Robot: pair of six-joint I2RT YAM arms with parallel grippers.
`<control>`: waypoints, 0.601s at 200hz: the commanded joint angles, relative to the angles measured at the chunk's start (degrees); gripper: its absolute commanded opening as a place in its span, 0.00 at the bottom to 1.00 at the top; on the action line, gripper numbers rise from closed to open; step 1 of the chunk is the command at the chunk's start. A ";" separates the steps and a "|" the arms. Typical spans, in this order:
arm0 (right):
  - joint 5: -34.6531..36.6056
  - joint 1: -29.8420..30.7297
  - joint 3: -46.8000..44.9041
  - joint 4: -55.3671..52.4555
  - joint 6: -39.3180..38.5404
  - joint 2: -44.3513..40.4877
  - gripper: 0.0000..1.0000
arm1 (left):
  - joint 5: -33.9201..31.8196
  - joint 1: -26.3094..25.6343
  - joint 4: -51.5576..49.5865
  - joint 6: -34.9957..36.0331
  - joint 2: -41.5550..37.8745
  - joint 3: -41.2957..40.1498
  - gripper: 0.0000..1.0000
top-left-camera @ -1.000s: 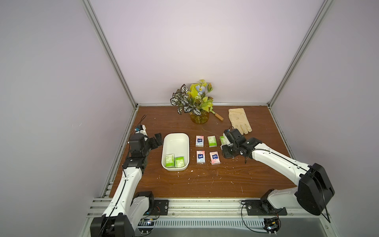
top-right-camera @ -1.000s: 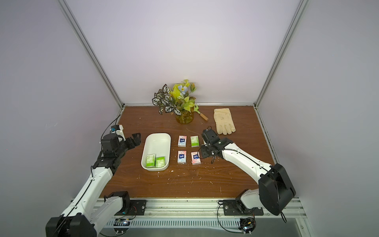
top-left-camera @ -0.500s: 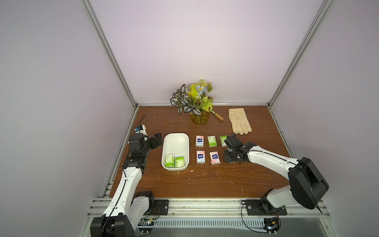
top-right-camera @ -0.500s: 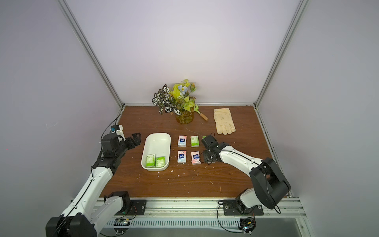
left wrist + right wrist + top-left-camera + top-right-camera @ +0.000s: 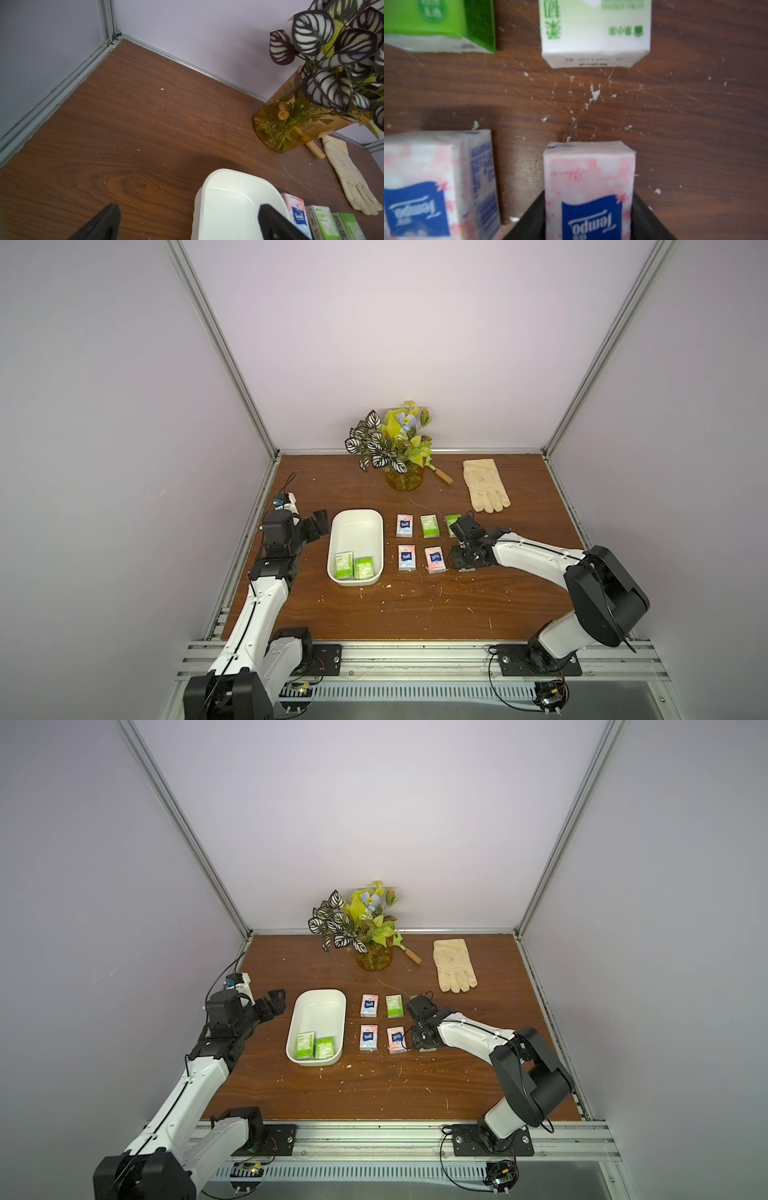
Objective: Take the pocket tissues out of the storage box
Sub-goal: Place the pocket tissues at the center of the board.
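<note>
The pocket tissues (image 5: 429, 526) are mostly lying out on the tabletop (image 5: 415, 605) already, in two rows just beside the storage box (image 5: 357, 531). I am counting five of them lying free there. Two green packets (image 5: 344, 565) are sitting inside the box, close together at its near end, the end by the arm bases. Their long sides are running the same way as the long side of the box.

The right claw (image 5: 589, 193) is holding a pink packet (image 5: 589, 166) with a blue label, one black finger pressing on each side. It is hanging low at the right end of the near row, so I am guessing it is putting this one down.

The left claw (image 5: 318, 524) is spread wide with nothing in it. It is hanging just beside the far left corner of the box.

From the left claw, the two green packets are lying back toward its own base and a little to the right. The left claw is nearer to them than the right claw, which is busy on the other side of the rows. So I am picking the left arm for them, closing its fingers across one packet's short width
</note>
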 commanded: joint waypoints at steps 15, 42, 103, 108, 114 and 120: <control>0.62 -0.13 0.82 -1.03 -0.38 -1.26 0.66 | 0.76 0.85 0.22 -0.23 0.78 -0.34 1.00; 1.59 -0.14 3.26 -3.39 -0.92 -2.99 0.72 | 0.96 0.80 0.11 -0.17 0.96 -0.21 1.00; -0.26 1.01 16.86 -9.10 -0.70 -5.26 0.80 | 2.39 0.85 -1.26 0.11 2.30 0.32 1.00; -0.69 1.53 18.04 -9.19 -0.59 -5.06 0.80 | 2.84 0.85 -1.53 0.18 2.73 0.51 1.00; -1.03 2.28 19.30 -9.08 -0.29 -4.89 0.81 | 3.40 0.84 -2.08 0.36 3.30 0.73 1.00; -1.25 3.24 20.48 -8.72 0.09 -4.64 0.81 | 3.96 0.85 -2.74 0.58 4.04 1.04 1.00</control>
